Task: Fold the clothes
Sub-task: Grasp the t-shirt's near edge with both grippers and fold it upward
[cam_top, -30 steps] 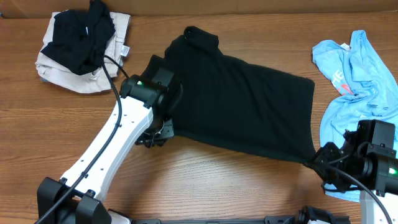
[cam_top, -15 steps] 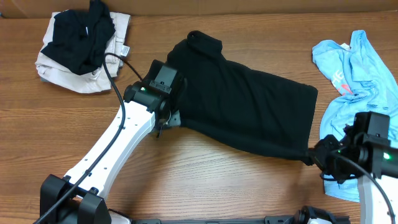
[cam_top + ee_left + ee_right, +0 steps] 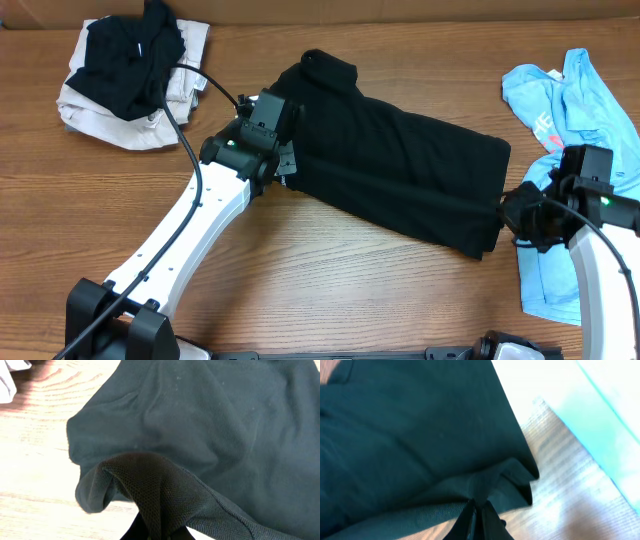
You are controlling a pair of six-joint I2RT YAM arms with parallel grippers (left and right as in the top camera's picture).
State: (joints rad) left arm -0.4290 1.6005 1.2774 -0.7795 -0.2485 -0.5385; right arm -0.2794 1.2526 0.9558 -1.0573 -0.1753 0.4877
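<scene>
the fold is mid-way, i judge: the left gripper (image 3: 284, 168) and right gripper (image 3: 508, 214) are each pressed shut on a pinch of the black top's (image 3: 400, 165) near edge (cloth bunches at both tips in the wrist views). next, lay that edge down along the middle of the top, then let go. the top lies mid-table (image 3: 300, 280), its long axis slanting from the collar (image 3: 328, 66) at far left to near right.
</scene>
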